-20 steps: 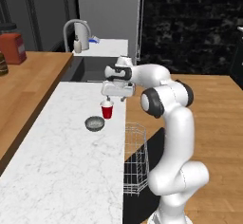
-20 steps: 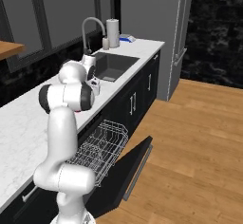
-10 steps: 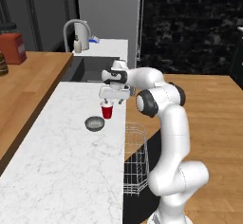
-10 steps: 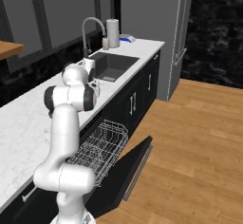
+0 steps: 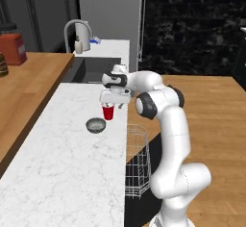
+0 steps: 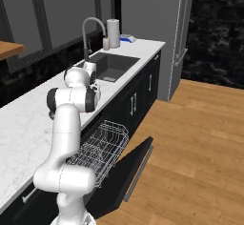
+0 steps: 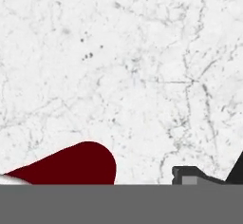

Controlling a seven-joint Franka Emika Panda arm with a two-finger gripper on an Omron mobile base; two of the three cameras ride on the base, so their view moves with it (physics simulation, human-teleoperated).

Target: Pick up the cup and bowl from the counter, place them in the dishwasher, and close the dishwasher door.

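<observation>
Leftmost on the white marble table [image 5: 72, 173] sits the grey bowl [image 5: 95, 124], and just right of it stands the red cup [image 5: 108, 111], upright near the table's right edge. Directly over the cup hangs the claw [image 5: 114, 105], one finger at its opening, the other outside it to the right; whether they grip cannot be told. Farther right, the dishwasher [image 6: 121, 169] has its wire rack [image 6: 101, 148] pulled out above the lowered dishwasher door [image 6: 136, 167].

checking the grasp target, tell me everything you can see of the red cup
The cup is a small, tapered red cup, plastic-looking, standing upright on the white marble counter near its front edge. The pincer sits right over its top, so the rim is hidden; whether the fingers touch it cannot be told. The grey bowl lies just beside it, apart. In the hand view its dark red side shows low.
</observation>
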